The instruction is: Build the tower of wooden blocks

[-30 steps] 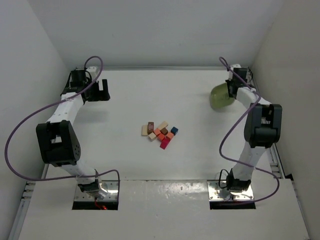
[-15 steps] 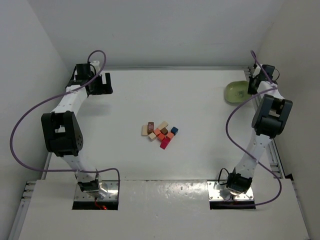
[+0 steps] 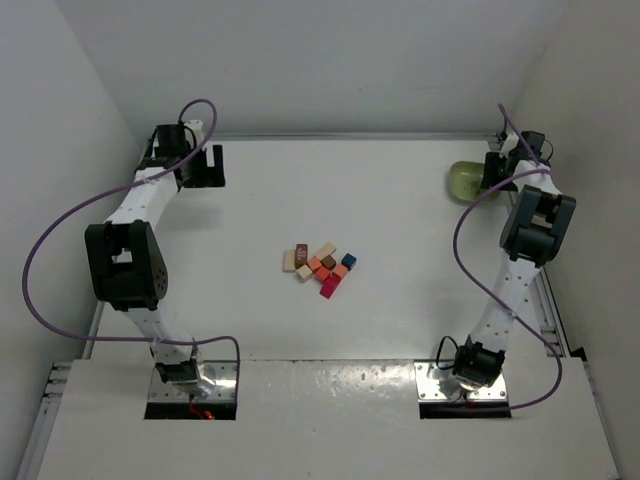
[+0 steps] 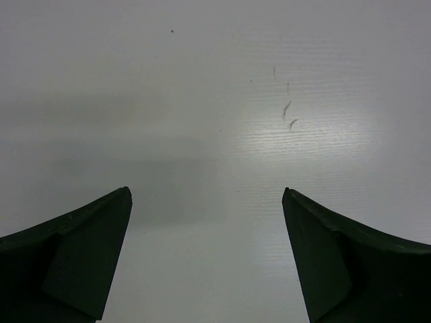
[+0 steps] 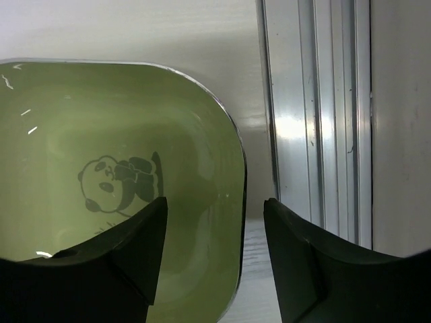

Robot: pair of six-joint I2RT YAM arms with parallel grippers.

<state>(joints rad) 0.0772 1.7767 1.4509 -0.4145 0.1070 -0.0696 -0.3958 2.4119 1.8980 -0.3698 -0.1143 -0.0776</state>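
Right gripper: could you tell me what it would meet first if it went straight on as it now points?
Most likely the green bowl: its rim runs between the parted fingers of the right gripper, just ahead, though depth is hard to judge.

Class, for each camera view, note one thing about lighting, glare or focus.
Top external: even light, wood blocks small but sharp. Left wrist: a glare patch on the table, right of centre. Right wrist: glints on the green bowl and metal rail.
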